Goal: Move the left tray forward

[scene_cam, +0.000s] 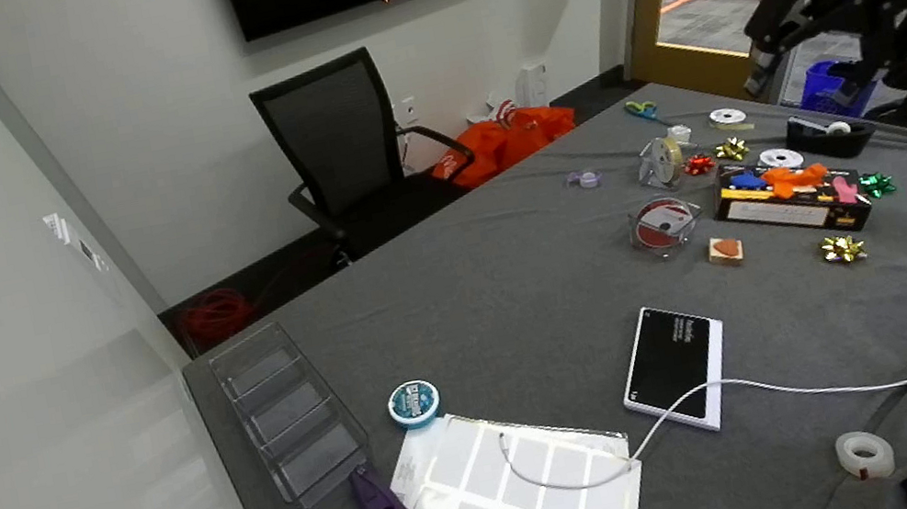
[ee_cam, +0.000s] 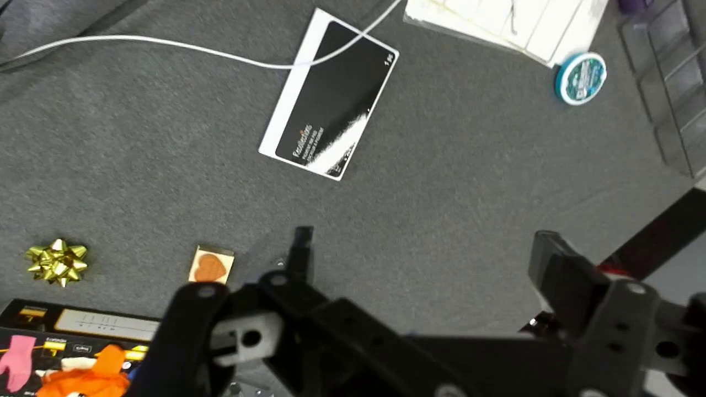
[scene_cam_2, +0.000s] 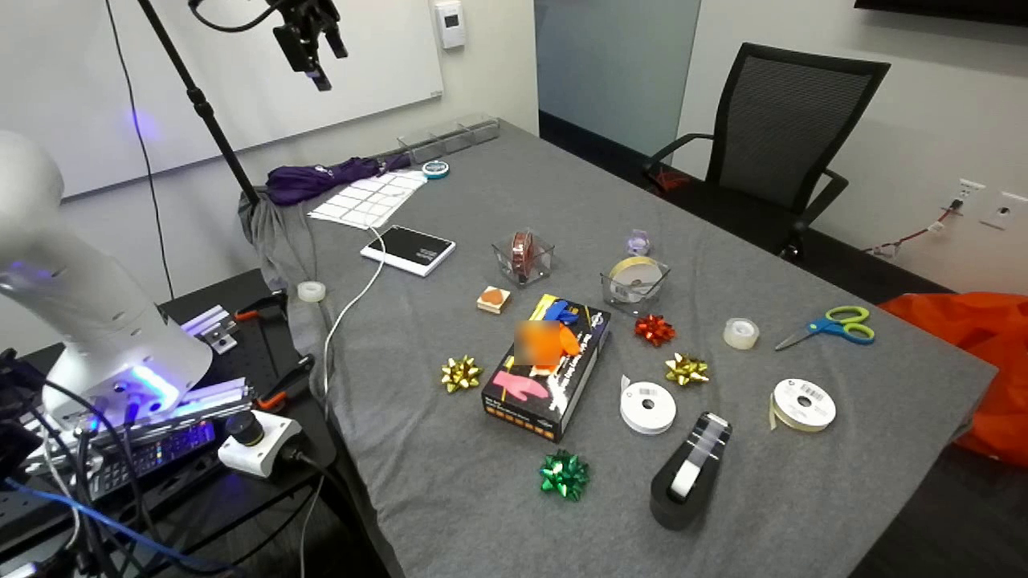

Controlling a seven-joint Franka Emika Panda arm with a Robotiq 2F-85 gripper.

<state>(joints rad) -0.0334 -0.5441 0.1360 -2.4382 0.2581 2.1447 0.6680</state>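
Note:
The left tray (scene_cam_2: 544, 262) is a small clear tray that looks dark on the grey cloth; a red ribbon spool (scene_cam_2: 522, 255) stands in it. It also shows in an exterior view (scene_cam: 692, 210). A similar clear tray (scene_cam_2: 630, 307) with a gold ribbon spool stands to its right. My gripper (scene_cam: 806, 85) is open and empty, held high above the table and apart from the trays. It also shows in an exterior view (scene_cam_2: 331, 68) and in the wrist view (ee_cam: 424, 234). In the wrist view the trays are mostly hidden behind the gripper.
A heart stamp (scene_cam_2: 493, 299), a black box (scene_cam_2: 530, 385) with orange things on it and a red bow (scene_cam_2: 654, 330) lie around the trays. A black and white slab (scene_cam_2: 409, 249) lies nearby, crossed by a white cable (scene_cam_2: 353, 309). A tape dispenser (scene_cam_2: 691, 474) and scissors (scene_cam_2: 831, 325) lie farther right.

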